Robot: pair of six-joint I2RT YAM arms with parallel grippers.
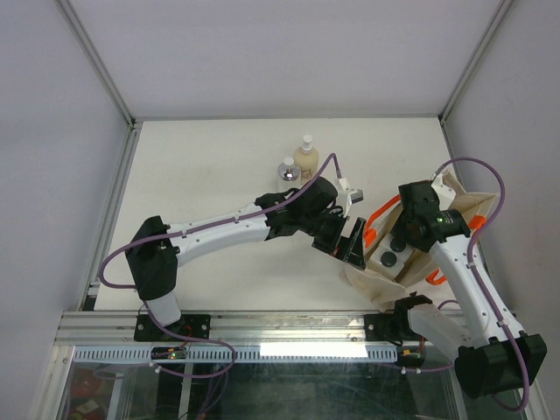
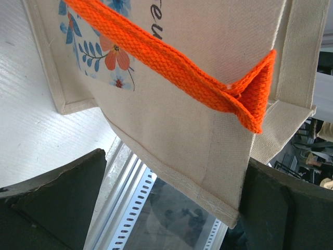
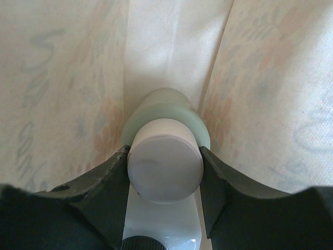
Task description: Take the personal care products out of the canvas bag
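Observation:
The canvas bag [image 1: 462, 206] lies at the right with its mouth toward the arms; its orange handle [image 2: 171, 67] crosses the left wrist view. My left gripper [image 2: 171, 174] is open, with the bag's rim corner [image 2: 218, 177] hanging between its fingers and touching the right one. My right gripper [image 3: 165, 164] is inside the bag, shut on the beige cap of the olive cylinder [image 3: 167, 112]. A whitish square bottle with a dark cap [image 3: 156, 224] lies under it. Two whitish square bottles [image 1: 394, 254] show in the bag's mouth. The cream pump bottle [image 1: 306, 158] and the silver-capped bottle [image 1: 287, 170] stand on the table.
The slotted aluminium rail [image 1: 262, 329] runs along the table's near edge, right under the left gripper. The frame posts [image 1: 114, 201] border the white table at the sides. The bag's cloth walls [image 3: 62, 78] close in round the right gripper.

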